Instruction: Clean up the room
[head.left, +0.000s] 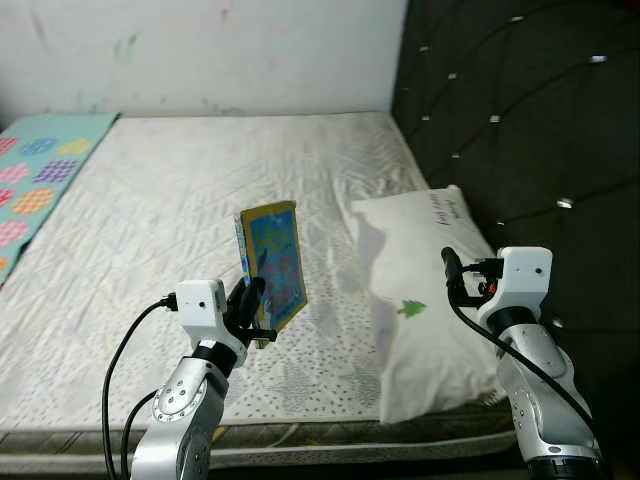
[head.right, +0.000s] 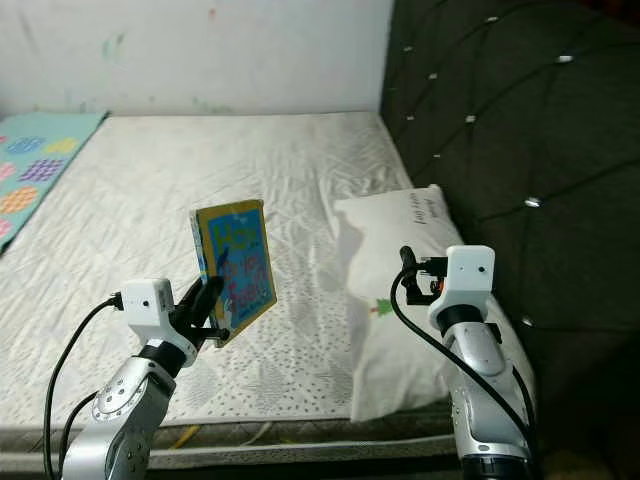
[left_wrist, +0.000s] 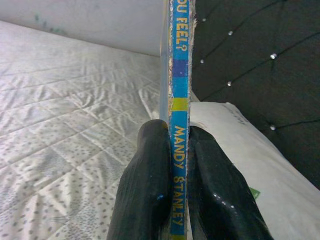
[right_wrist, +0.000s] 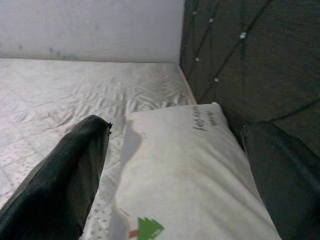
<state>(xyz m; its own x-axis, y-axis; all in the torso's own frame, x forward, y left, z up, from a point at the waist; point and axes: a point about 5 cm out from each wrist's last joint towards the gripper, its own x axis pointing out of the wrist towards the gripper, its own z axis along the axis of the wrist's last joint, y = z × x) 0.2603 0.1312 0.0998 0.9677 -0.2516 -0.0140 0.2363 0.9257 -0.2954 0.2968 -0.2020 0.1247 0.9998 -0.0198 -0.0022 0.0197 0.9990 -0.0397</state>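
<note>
So the left hand (head.left: 252, 305) has its two black fingers (left_wrist: 150, 185) clamped on the lower spine end of a thin children's book (head.left: 274, 265), lifted clear of the bed (head.left: 180, 200) and standing nearly upright with the cover tilted off to the side. Pinching it by the spine end is probably why it stays rigid instead of flopping open; it looks like stiff board, with a glossy blue cover, a yellow border and scuffed, worn edges. The wrist view reads "MANDY STANLEY" along the spine right between the fingers. Below the left hand is the quilted white mattress cover, all dimpled stitching and wrinkles, soft enough that nothing would slide far. The right hand (head.left: 455, 275) hovers off to the side with its fingers spread wide and nothing in them, and just beyond and under it lies a white pillow (head.left: 420, 290), plump and rumpled, with a little green tree print and some writing on it. Behind the pillow is a dark tufted headboard (head.left: 520, 120) with shiny buttons. Best guess is the book is being carried off the bed while the pillow is left lying at the head end.
</note>
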